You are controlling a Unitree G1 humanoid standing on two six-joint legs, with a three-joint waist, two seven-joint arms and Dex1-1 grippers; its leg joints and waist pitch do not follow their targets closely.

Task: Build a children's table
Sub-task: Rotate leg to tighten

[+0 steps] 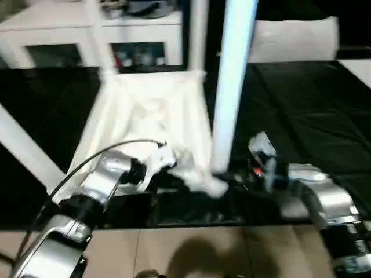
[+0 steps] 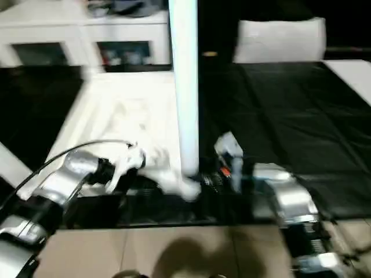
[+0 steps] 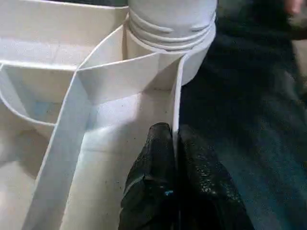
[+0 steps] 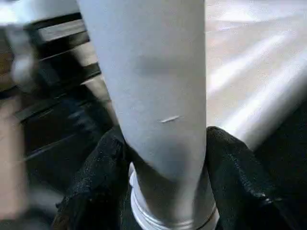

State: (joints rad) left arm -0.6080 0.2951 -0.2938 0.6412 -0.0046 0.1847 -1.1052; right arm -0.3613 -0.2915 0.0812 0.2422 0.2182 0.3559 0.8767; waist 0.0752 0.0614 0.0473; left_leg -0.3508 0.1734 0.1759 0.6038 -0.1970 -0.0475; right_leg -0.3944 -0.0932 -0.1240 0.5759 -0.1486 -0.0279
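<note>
The children's table lies upside down as a white ribbed tabletop (image 1: 151,110) on the black cover. A long white leg (image 1: 232,87) stands upright at its near right corner, and its threaded end (image 3: 170,28) sits in the round socket there. My right gripper (image 4: 165,143) is shut on this leg just above the threads, one black finger (image 4: 96,177) on each side. My left gripper (image 3: 173,139) is shut on the thin rim wall of the tabletop close to that socket. Two more legs (image 1: 197,35) stand at the far corners, and another (image 1: 26,150) slants at the left.
The black-covered work table (image 1: 313,110) stretches out to the right. A white glass-door cabinet (image 1: 87,35) stands behind it, with a white block (image 1: 295,37) at the back right. The table's front edge meets beige floor tiles (image 1: 191,249) just below my forearms.
</note>
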